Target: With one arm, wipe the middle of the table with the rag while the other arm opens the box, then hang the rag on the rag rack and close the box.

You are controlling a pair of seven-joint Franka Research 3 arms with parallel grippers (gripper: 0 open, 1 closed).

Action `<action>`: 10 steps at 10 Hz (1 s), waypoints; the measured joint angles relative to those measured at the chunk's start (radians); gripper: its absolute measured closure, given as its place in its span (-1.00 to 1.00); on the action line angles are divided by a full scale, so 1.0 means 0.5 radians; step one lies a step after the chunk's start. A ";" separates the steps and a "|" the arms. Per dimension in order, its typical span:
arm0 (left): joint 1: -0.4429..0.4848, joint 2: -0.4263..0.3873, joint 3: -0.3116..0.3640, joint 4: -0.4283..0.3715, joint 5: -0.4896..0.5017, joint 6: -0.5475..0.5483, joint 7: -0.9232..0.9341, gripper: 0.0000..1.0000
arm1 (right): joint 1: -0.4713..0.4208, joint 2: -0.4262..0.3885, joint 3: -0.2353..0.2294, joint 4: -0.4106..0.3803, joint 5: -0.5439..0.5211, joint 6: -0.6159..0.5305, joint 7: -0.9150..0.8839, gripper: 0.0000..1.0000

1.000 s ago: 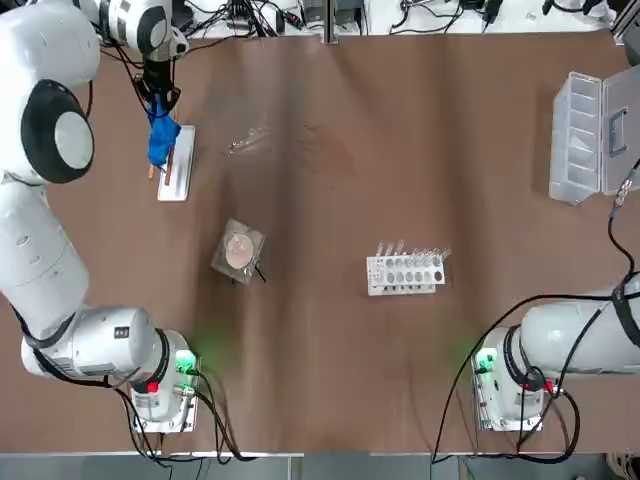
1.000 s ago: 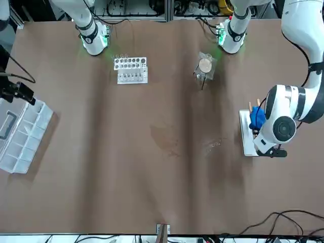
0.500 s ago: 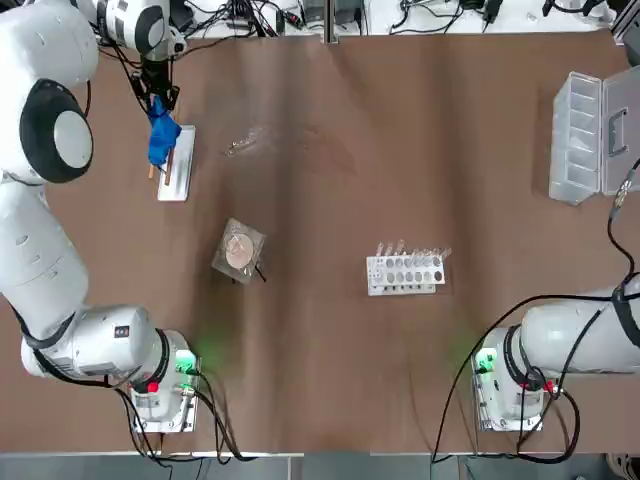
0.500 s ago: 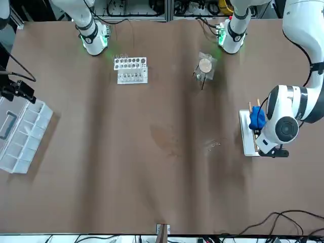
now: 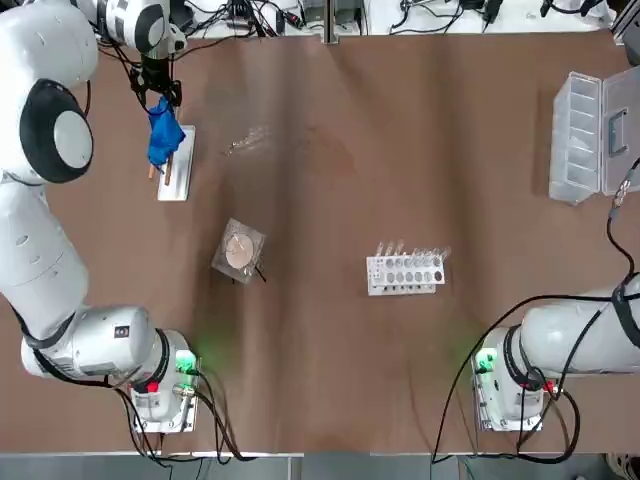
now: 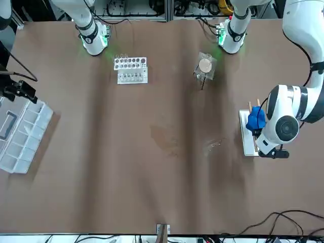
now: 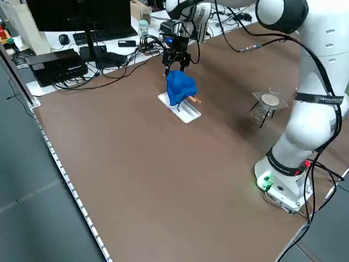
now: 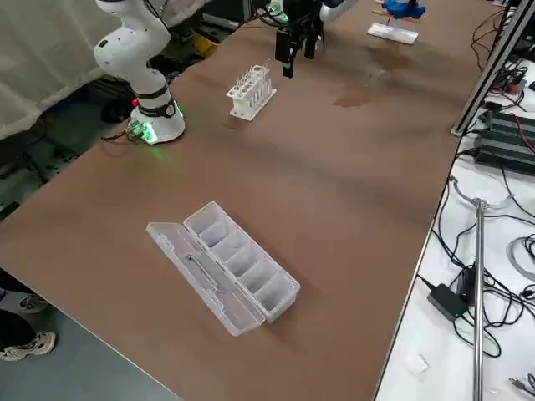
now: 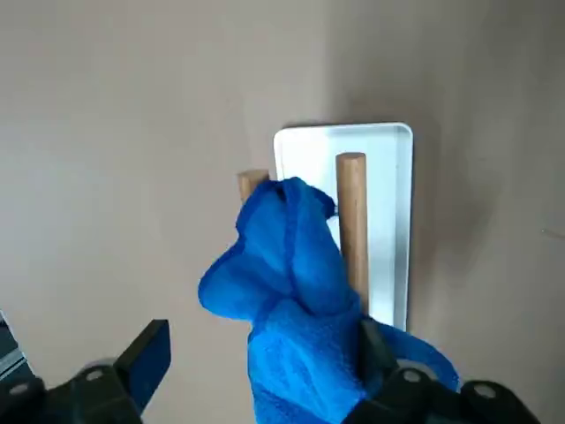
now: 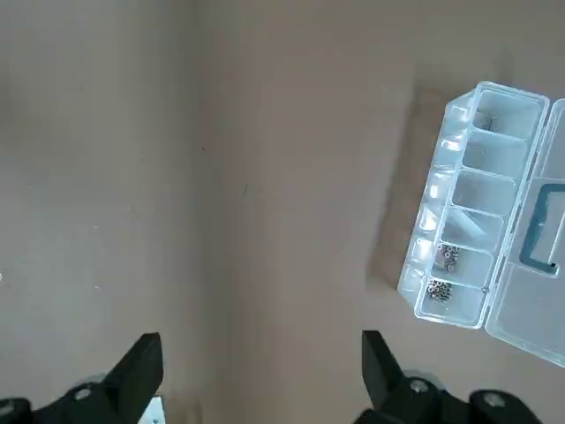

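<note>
The box (image 5: 588,136) lies at about two o'clock on the table (image 5: 400,380) in the top view, its lid flat open beside the tray. My right wrist view shows its ribbed compartments mostly bare, with a few small metal bits (image 10: 446,256) in two of them; I cannot tell what they are. The white test-tube rack (image 5: 405,272) near the centre holds clear tubes. At ten o'clock the rag (image 5: 163,136) is draped over the wooden rods of the rag rack (image 5: 176,185). My left gripper (image 5: 155,88) hangs just above it, fingers spread wide and holding nothing. My right gripper (image 6: 19,91) hangs high above the table, jaws wide apart and empty; most of that arm is cut off by the picture edges. The rag covers much of one rod.
</note>
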 joint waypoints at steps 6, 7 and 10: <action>-0.013 -0.186 -0.102 0.389 -0.375 0.011 -0.002 -1.00 | 0.001 0.000 0.000 -0.017 0.000 0.000 0.000 -0.99; -0.013 -0.267 -0.128 0.434 -0.447 0.009 -0.002 -1.00 | 0.001 0.000 0.000 -0.018 0.000 0.000 0.000 -0.99; -0.008 -0.550 -0.147 0.469 -0.671 -0.082 -0.003 -1.00 | 0.002 0.000 -0.001 -0.020 0.000 0.000 0.000 -0.99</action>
